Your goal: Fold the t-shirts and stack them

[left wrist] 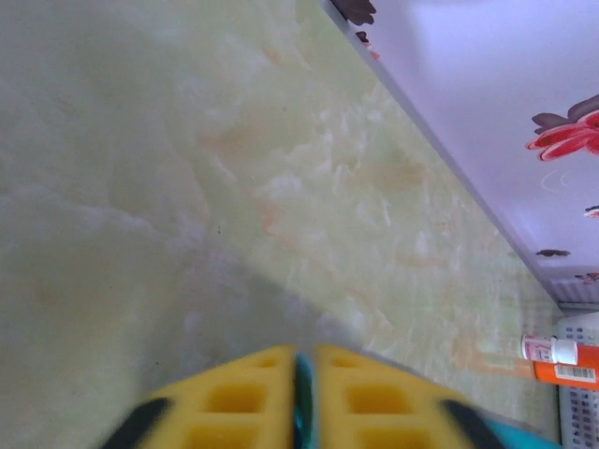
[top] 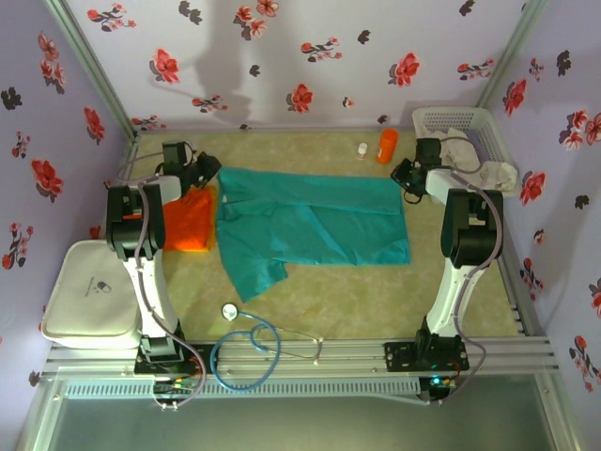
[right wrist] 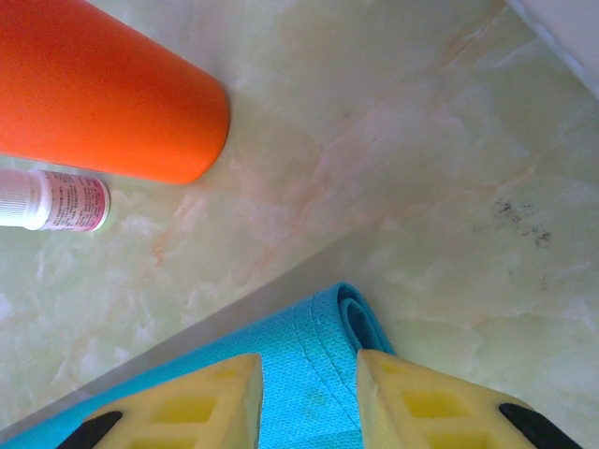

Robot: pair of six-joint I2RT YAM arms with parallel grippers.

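The left (left wrist: 301, 393) gripper is pinching the limp teal shirt (top: 310, 225) at its far left corner, while the right gripper's fingers are apart at its far right corner; light, floppy cloth.

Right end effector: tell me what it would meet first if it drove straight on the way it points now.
Probably bare table. The right end effector straddles the teal t-shirt hem, and past that edge the marbled surface looks free. The orange cup and small bottle lie off to the left, though depth is unclear.

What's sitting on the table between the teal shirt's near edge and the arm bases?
In the top view, a stethoscope with blue tubing lies on the table between the teal shirt and the arm bases.
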